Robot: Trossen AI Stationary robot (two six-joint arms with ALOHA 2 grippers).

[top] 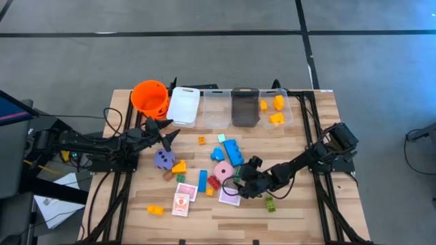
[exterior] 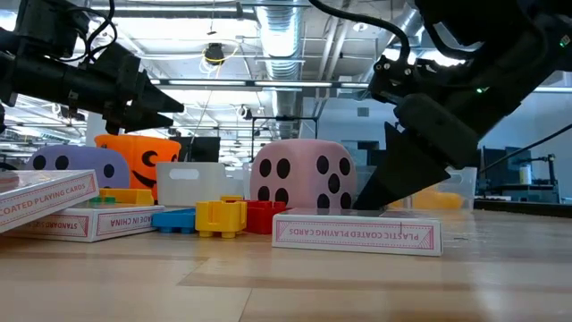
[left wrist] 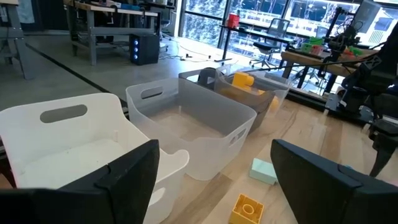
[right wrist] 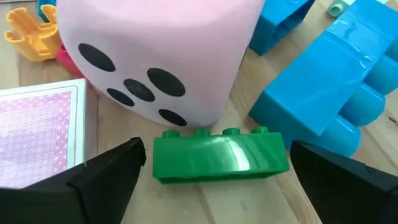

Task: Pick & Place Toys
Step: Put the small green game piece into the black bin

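Toys lie scattered on the wooden table: a pink dotted die [top: 223, 170], a purple die [top: 163, 158], blue bricks [top: 233, 151], pink-backed cards [top: 181, 203] and small yellow, red and orange bricks. My right gripper [top: 240, 181] is open and slants down beside the pink die [right wrist: 161, 56]. Its fingers stand on either side of a green brick [right wrist: 221, 154] without touching it; the brick lies flat on the table against the die. My left gripper [top: 167, 133] hovers open and level near the bins, holding nothing.
An orange bucket [top: 150, 96], a white bin [top: 183, 105] and clear bins [top: 216, 109] line the far edge; the rightmost bin [top: 276, 109] holds yellow bricks. A large blue brick [right wrist: 329, 93] and a card [right wrist: 37, 130] flank the green brick. Another green brick [top: 270, 203] lies nearer.
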